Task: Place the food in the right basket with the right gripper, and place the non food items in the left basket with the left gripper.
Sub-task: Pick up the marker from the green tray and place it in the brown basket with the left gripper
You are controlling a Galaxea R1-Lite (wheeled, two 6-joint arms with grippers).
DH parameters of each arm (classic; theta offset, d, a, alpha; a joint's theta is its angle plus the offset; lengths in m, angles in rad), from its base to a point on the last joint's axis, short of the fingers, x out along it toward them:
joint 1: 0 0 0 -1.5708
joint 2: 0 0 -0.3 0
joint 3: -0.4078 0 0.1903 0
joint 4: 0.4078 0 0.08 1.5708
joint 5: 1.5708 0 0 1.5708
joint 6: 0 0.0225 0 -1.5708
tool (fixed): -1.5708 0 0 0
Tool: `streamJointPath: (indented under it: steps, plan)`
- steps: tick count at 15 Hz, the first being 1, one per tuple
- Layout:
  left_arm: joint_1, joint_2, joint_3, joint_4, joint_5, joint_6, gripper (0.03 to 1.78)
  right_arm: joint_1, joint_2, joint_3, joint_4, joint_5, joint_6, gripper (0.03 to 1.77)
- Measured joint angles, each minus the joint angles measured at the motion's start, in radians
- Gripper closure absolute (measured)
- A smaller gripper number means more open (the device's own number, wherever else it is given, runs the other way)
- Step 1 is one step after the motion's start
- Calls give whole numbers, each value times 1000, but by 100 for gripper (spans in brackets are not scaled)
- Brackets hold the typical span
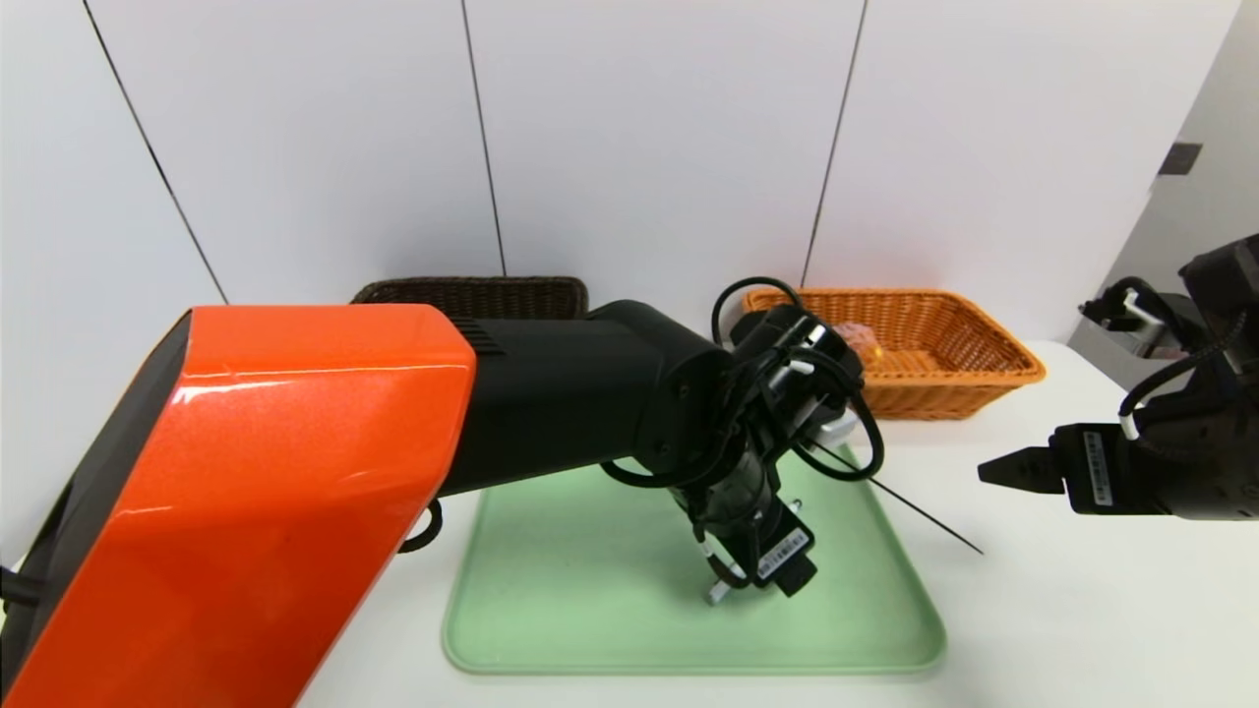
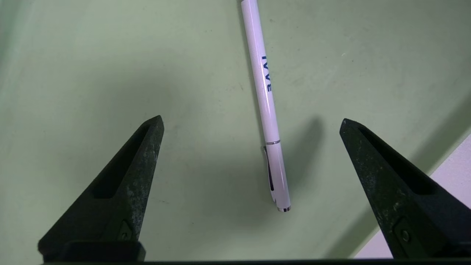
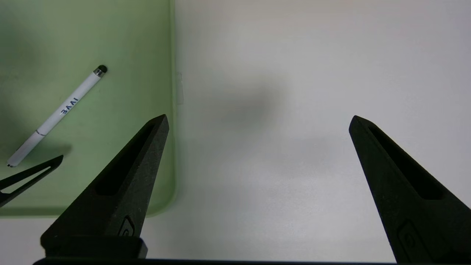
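Left tool [image 2: 251, 119] (spread wide) over pen [image 2: 265, 106] on tray [image 2: 110, 55]

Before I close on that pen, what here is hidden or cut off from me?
- Dark brown woven basket: head view, only its far rim shows; the left arm hides its inside.
- Slim white pen: left wrist view, tip end cut off by the frame edge; head view, left gripper hides it.
- Pinkish bun in the orange wicker basket: head view, mostly behind the wrist.

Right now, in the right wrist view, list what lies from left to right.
Pen on the green tray → one finger of the open right gripper → bare white table → its other finger.
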Motion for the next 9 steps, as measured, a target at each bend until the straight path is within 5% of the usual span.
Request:
streamJointPath:
  steps: [9]
  plan:
    - [-2,14,1,-30,64,-62,12,11,-24,36,3,-13,-5,10]
